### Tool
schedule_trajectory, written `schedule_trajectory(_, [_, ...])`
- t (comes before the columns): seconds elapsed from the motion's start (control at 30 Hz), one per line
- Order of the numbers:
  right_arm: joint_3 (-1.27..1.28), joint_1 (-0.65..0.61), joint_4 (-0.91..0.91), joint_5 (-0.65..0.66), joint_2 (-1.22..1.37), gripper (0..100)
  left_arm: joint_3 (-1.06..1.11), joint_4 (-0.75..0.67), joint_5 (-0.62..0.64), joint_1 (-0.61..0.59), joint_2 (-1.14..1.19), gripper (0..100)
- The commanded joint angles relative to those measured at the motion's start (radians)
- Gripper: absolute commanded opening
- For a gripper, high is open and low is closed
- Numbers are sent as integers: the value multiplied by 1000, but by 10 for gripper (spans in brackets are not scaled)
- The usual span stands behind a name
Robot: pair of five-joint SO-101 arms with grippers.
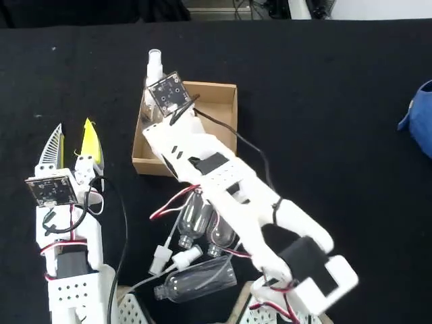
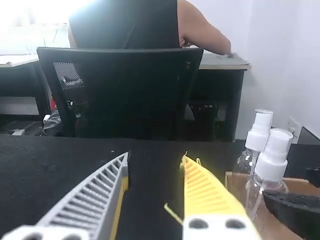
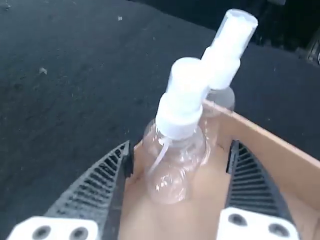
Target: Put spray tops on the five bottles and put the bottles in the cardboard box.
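You're holding the right gripper (image 3: 180, 148), fingers spread wide, astride a capped bottle (image 3: 175, 167) in the eleven-o'clock corner of the cardboard box (image 1: 223, 92). It's seemingly standing freely, so be lifting straight up. Your left gripper (image 2: 155, 159) is empty.

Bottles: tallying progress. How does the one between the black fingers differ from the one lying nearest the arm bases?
The boxed bottle stands upright in the cardboard box; the lying bottle rests sideways on the table. Boxed: spray top on; lying: neck bare. Both are clear.
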Motion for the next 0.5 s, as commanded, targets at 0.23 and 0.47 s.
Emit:
schedule_trajectory(0.23, [-10,38,353,-9,-242,264,22,144,-6,-5,-9,30])
schedule_trajectory(0.47, [-33,178,603,-12,-389,145,-7,221,-2,-4,-3,30])
